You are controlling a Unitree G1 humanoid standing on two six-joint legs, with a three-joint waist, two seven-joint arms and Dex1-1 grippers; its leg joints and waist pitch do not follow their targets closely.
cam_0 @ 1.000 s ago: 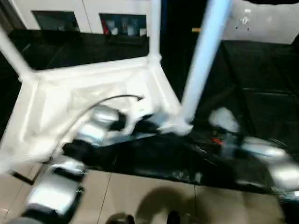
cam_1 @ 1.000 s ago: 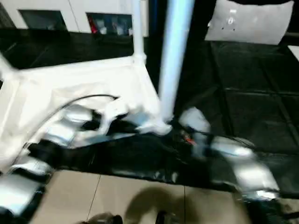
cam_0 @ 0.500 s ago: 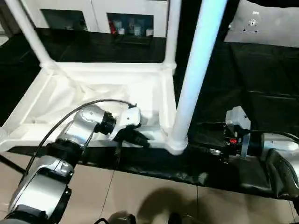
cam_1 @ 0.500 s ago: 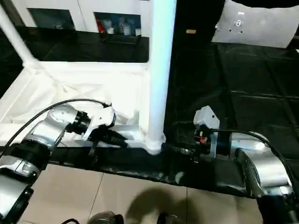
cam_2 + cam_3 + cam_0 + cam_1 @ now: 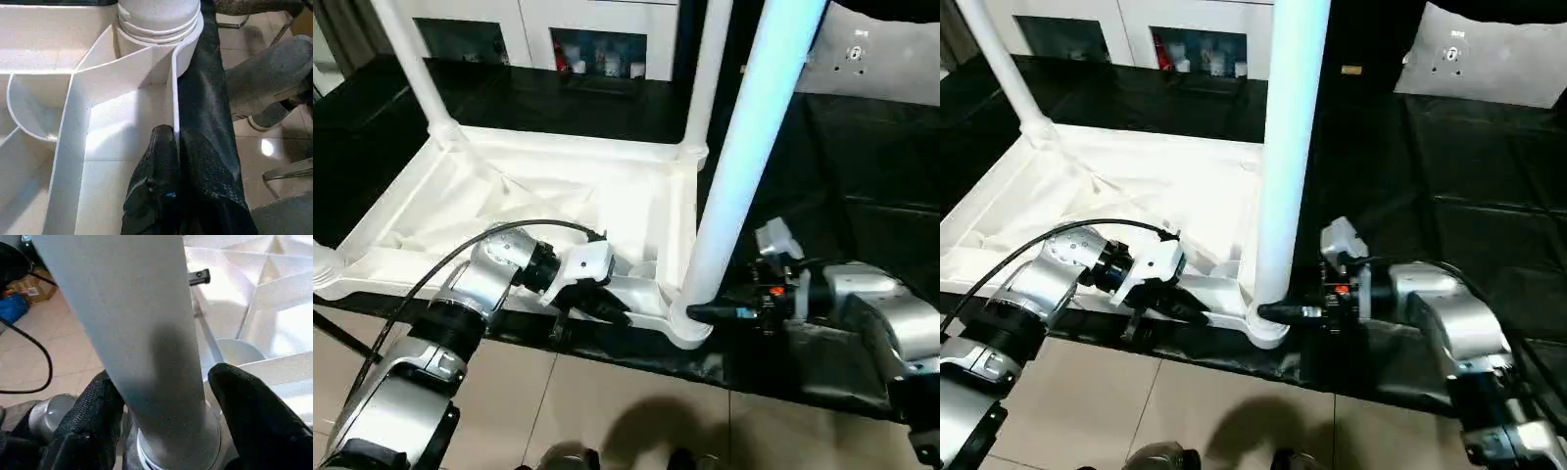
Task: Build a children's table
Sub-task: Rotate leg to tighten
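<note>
Table rim (image 5: 172, 98) sits pinched in the clenched left claw (image 5: 173, 142); right claw (image 5: 161, 396) straddles a leg (image 5: 132, 318), fingers apart.

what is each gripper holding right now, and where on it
Left gripper: fingers pinched on the near rim wall of the upside-down table top. Right gripper: fingers around the base of the near corner leg, by its socket; contact cannot be told.
</note>
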